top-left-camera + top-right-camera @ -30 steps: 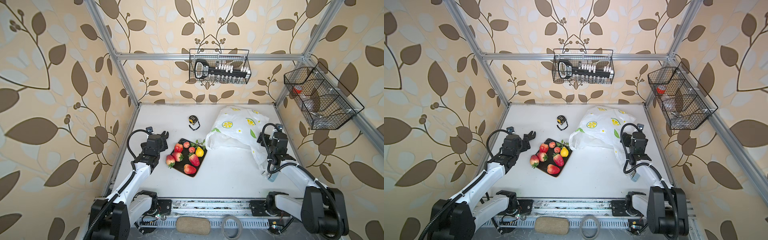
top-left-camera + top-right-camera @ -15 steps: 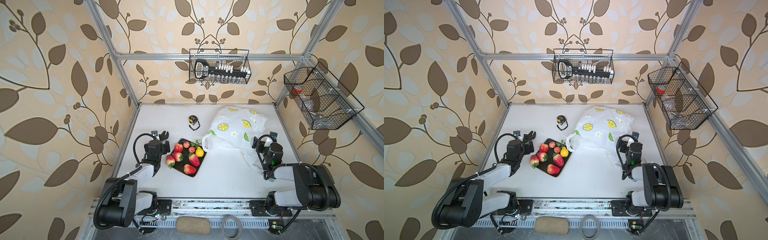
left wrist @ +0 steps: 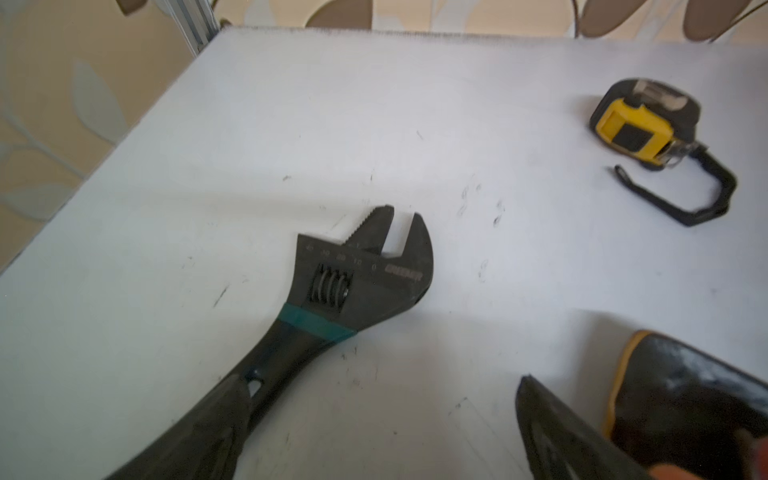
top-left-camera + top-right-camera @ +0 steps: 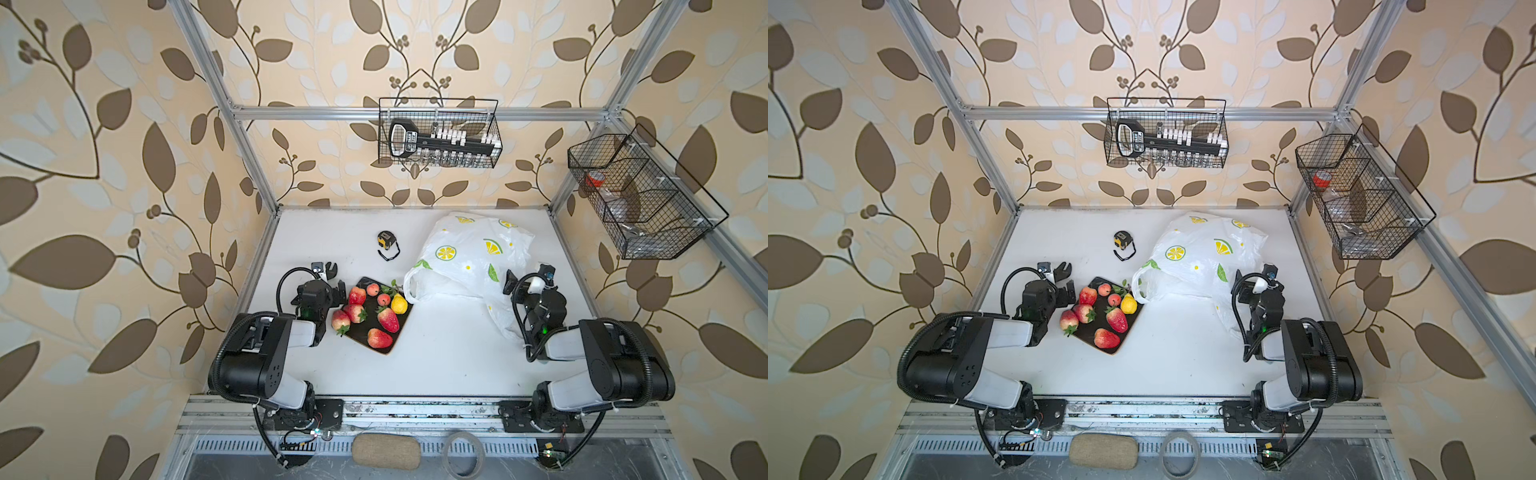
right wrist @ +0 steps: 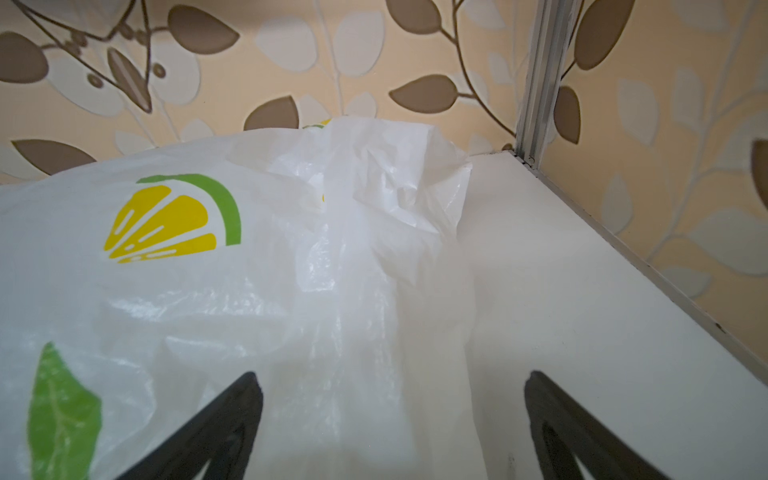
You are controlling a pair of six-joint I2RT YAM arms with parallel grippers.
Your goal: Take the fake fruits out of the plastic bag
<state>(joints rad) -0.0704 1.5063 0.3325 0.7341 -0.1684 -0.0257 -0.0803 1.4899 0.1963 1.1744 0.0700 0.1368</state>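
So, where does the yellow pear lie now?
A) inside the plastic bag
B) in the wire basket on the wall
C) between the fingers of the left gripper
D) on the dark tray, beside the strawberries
D: in a top view the yellow pear lies at the edge of the dark tray, next to the strawberries and outside the plastic bag.

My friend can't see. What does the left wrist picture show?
A black adjustable wrench with a teal band lies on a white table. A yellow-and-black tape measure sits apart from it, and a corner of a dark tray peeks in.
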